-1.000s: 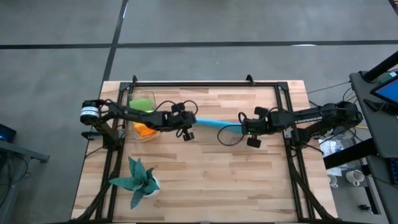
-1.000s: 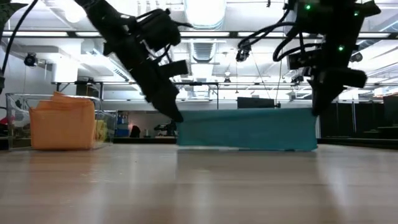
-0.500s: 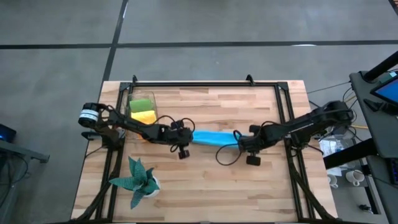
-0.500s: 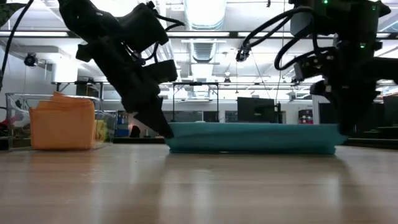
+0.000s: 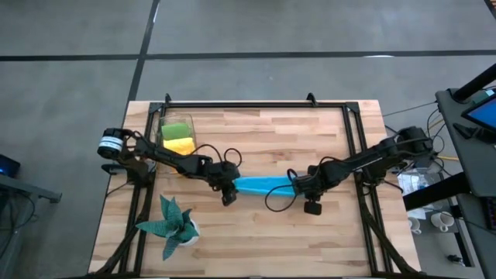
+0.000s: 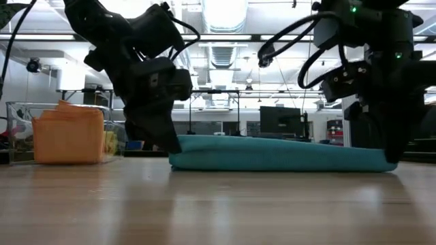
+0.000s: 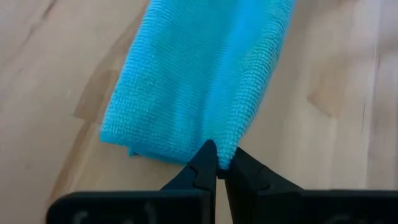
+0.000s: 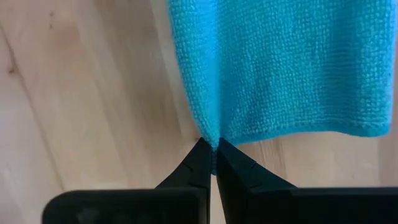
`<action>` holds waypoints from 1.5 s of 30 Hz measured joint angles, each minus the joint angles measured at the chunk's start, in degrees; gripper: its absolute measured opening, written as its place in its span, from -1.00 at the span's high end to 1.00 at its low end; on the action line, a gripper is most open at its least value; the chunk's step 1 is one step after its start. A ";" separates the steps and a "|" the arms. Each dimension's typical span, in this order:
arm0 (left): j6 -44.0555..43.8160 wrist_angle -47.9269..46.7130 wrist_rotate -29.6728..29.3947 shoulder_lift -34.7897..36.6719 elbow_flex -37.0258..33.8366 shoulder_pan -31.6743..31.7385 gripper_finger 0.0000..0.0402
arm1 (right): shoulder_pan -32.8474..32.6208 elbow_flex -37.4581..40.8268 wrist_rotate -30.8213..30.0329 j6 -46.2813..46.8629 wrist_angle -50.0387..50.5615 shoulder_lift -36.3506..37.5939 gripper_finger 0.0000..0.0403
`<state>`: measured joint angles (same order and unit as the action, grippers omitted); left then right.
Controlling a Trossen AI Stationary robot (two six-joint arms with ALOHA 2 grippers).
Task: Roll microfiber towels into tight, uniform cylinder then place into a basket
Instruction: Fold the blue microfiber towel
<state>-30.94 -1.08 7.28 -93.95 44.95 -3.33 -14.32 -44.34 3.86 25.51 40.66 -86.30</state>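
Note:
A bright blue towel lies as a long, low folded strip on the wooden table, midway between my grippers. At its left end my left gripper is shut on it. At its right end my right gripper is shut on it too. The low view shows the towel flat on the wood between both grippers. The clear basket stands at the far left, with a lime green towel and a yellow one inside. An orange towel shows there in the low view. My left gripper pinches a corner at the towel's left end between its two fingers, on a raised fold of the cloth. The fingers slant down from the table's left. The towel lies on the table, stretched out away from the fingers. My right gripper pinches the corner at the towel's right end between its two fingers, where the long edge meets the short hem. The fingers come from above, pointing down. The cloth beside them lies flat on the table.
A teal spiky plant in a white pot stands near the front left. A black metal frame runs along the table's far edge and both sides. Bare wood lies in front of the towel.
Both grippers have gone down and toward the table's near edge, each keeping its hold. My left gripper has rolled and tipped. The towel, which stood as an upright sheet between them, now lies low and flat on the table, closer to the near edge.

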 joint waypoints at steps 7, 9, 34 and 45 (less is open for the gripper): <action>-4.81 0.38 1.01 0.00 -0.09 1.91 0.99 | 2.08 0.15 0.23 3.40 -1.97 -1.72 0.96; -4.80 0.44 1.02 0.00 -0.09 2.21 0.99 | 2.64 0.02 1.01 3.24 -1.88 -1.01 0.96; 1.39 0.07 1.24 1.61 1.29 2.71 0.99 | 13.89 -0.17 -1.95 1.20 2.60 7.72 0.96; 14.28 -0.02 -1.78 6.85 8.78 14.87 0.99 | 22.54 -1.60 -19.63 -2.66 10.38 14.74 0.96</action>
<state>-16.66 -1.10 5.49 -87.11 53.72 11.54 8.21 -45.93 -15.78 22.85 51.05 -71.56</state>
